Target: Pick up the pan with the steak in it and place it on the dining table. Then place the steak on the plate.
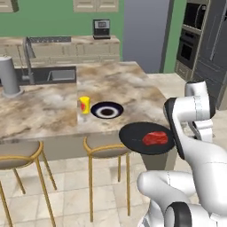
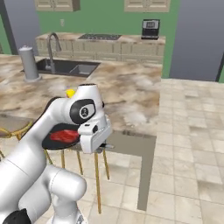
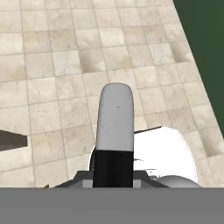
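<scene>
The black pan hangs level in the air just off the front edge of the dining table, above a stool. The red steak lies in its right half. In the right base view the pan and steak show left of my hand, and my gripper is shut on the pan's handle. The hand view shows that handle, black with a grey end, running out from between the fingers over the tiled floor. The navy-rimmed plate lies on the table near its front edge, behind and left of the pan.
A yellow container stands just left of the plate. Two stools stand along the table's front. A sink and a grey cylinder sit at the table's far left. Ovens line the right wall.
</scene>
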Robot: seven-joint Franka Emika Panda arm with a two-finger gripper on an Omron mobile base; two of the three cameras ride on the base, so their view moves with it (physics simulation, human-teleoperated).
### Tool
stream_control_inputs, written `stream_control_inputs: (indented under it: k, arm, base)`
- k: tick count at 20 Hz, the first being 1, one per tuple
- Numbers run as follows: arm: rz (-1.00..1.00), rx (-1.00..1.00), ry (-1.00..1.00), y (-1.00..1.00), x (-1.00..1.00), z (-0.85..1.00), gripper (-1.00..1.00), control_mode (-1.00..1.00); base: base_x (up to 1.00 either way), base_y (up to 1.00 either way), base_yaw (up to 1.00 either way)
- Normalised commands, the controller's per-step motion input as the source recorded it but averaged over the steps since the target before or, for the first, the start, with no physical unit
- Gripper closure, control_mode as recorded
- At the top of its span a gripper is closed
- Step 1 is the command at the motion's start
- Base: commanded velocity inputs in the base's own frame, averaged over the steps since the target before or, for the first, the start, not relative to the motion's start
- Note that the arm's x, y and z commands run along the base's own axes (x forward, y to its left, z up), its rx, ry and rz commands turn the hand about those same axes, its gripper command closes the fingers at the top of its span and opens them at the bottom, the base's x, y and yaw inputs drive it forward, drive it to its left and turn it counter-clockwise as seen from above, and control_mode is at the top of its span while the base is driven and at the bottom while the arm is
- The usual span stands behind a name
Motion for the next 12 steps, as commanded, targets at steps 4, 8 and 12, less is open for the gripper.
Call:
stream_control_inputs:
  k: [4,8,12]
  arm:
    - [0.00,0.00,0.00,0.00,0.00,0.00,1.00,1.00]
    - [0.00,0.00,0.00,0.00,0.00,0.00,1.00,1.00]
    - [0.00,0.00,0.00,0.00,0.00,0.00,1.00,1.00]
  base:
    - [0.25,-0.99,0.00]
    - [0.36,-0.95,0.00]
    - [0.82,-0.54,0.02]
